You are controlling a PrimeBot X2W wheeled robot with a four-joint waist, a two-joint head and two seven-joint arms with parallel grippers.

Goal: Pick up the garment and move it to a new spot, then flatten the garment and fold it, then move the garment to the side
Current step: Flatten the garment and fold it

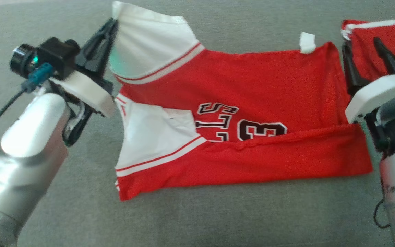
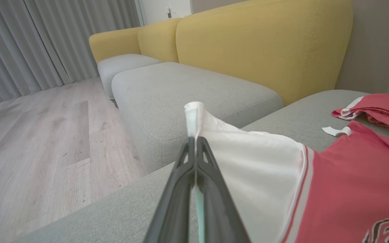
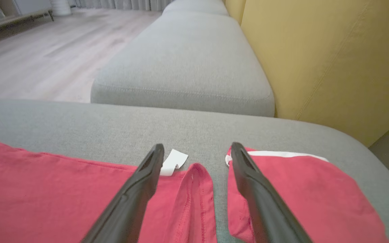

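Currently my left gripper (image 1: pixel 111 27) pinches the red jersey (image 1: pixel 269 85) by its raised white sleeve (image 1: pixel 146 48). Right gripper (image 3: pixel 198 148): spread.

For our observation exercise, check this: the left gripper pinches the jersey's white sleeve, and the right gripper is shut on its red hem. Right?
Not quite. The left gripper does pinch the white sleeve of the jersey, but the right gripper is open, its jaws apart over the red hem; the right wrist view shows it.
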